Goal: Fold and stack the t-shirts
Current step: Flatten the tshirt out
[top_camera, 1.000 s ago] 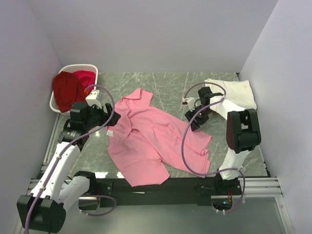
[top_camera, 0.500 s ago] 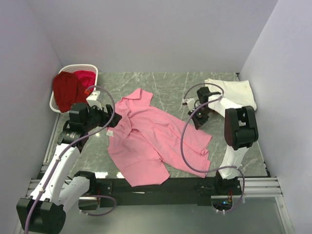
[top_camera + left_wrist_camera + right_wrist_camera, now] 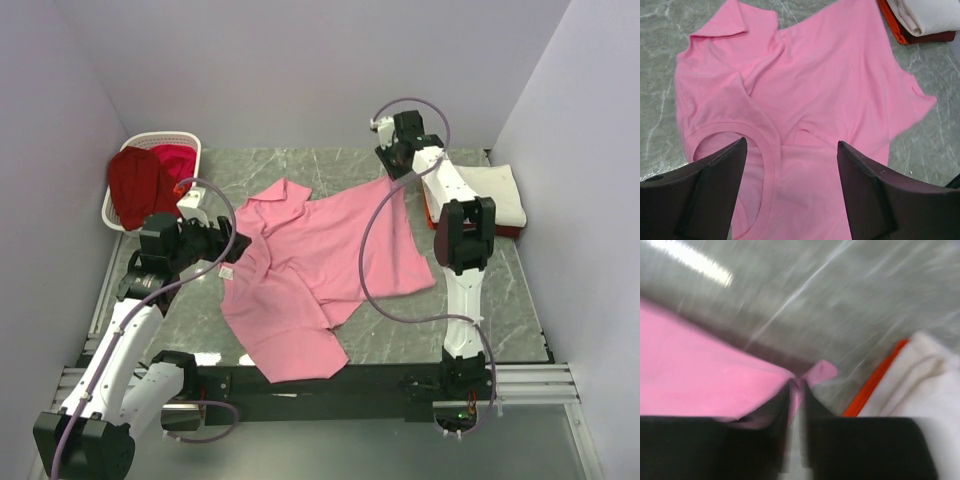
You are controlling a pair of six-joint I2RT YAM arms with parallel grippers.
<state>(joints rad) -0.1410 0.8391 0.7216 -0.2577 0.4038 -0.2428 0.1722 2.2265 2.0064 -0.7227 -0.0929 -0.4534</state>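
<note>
The pink collared t-shirt [image 3: 320,265] lies spread on the table's middle. My right gripper [image 3: 396,172] is shut on its right edge [image 3: 700,385] and holds that edge raised toward the back; the wrist view is blurred. My left gripper [image 3: 236,246] is open and empty, hovering over the shirt's left part by the neck opening [image 3: 791,145]. A folded cream-white shirt [image 3: 495,190] lies on an orange-red one [image 3: 436,216] at the back right. Dark red [image 3: 135,185] and crimson [image 3: 176,160] shirts hang in the basket.
The white slatted basket [image 3: 160,138] stands in the back left corner. Side walls close in left and right. The folded stack shows in the left wrist view [image 3: 927,15] and in the right wrist view [image 3: 920,385], close beside my right gripper.
My right gripper has moved from the shirt's right edge up and toward the back, pulling the pink cloth with it and stretching it out. The left arm has barely moved.
</note>
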